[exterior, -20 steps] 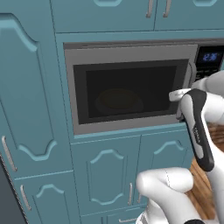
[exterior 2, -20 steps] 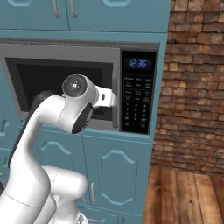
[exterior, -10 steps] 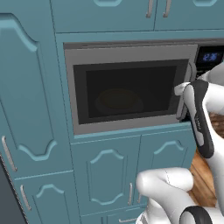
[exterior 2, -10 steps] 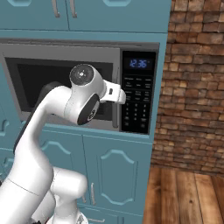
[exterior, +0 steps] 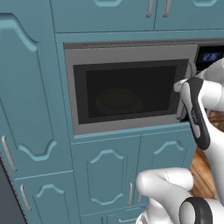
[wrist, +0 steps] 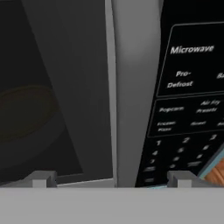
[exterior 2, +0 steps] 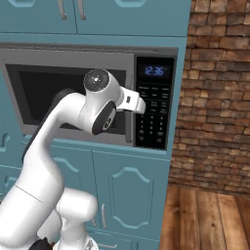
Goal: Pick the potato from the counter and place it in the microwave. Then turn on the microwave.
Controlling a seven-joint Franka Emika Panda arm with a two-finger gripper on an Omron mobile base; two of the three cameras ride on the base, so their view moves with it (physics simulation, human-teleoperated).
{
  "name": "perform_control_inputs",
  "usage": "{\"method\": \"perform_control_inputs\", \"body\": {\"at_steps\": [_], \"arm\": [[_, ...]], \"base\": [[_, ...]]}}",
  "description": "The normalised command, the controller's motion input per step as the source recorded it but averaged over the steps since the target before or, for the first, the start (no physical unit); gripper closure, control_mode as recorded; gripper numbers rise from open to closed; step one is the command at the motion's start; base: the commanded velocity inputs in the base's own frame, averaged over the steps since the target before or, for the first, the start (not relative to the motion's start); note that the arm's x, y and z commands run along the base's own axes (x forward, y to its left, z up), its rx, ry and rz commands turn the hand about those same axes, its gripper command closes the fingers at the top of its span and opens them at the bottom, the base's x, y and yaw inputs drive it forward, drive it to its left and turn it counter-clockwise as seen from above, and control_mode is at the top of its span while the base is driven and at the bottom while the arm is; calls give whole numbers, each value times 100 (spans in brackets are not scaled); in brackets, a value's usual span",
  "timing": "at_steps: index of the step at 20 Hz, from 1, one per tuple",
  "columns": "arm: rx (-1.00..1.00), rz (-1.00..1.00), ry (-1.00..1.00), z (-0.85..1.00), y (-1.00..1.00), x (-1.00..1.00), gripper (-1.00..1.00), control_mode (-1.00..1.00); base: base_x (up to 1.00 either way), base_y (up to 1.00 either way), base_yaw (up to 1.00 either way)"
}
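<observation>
Grey steel door sits dead ahead between my spread, empty fingers, keypad right, so I could mispress.

Kitchen: built-in microwave among teal cabinets.

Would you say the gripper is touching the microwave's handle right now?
Cannot tell. In the hand view the open gripper straddles the handle of the microwave, whose foot sits between the fingertips, but their ends are hidden at the bottom edge.
</observation>
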Motion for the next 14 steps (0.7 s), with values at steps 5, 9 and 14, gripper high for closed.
{"method": "perform_control_inputs", "body": {"at_steps": [5,9,14], "arm": [[0,0,-5,-8,-10,26,-100,-100],[0,0,0,-9,-14,25,-100,-100],[0,0,0,-9,-7,30,-100,-100]], "base": [[0,0,0],[0,0,0],[0,0,0]]}}
